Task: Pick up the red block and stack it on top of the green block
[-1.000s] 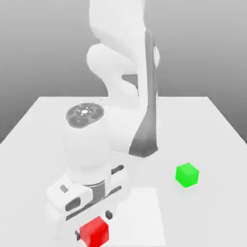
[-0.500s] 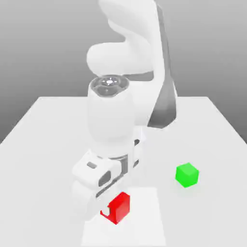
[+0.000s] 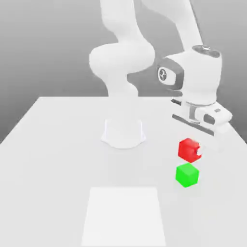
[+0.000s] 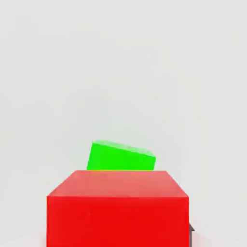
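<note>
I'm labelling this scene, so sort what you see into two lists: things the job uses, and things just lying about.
Part of the job:
- red block, held in the gripper
- green block, the one to stack on

Just lying about:
- white square on the table; the job doesn't name it

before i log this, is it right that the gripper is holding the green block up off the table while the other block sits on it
The colors are swapped: the exterior view shows the gripper holding the red block up, while the green block sits on the table.
</note>
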### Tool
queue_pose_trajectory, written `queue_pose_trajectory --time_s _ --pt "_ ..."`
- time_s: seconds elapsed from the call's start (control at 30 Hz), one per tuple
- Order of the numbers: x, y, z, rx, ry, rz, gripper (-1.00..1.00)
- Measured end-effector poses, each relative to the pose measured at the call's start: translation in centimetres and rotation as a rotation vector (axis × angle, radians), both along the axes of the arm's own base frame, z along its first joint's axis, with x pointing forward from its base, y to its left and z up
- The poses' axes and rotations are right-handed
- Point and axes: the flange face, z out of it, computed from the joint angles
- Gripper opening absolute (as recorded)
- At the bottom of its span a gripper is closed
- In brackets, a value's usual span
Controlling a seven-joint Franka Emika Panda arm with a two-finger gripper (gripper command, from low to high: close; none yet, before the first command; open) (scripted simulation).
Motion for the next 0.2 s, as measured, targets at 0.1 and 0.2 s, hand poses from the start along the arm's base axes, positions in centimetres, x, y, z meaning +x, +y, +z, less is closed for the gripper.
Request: queue_pose_trajectory --time_s 0.1,0.2 --pt "-0.2 -0.1 -2.4 -0.002 -0.002 0.003 1.00" --pt "-0.1 -0.2 -2.4 -0.002 -0.002 0.001 1.00"
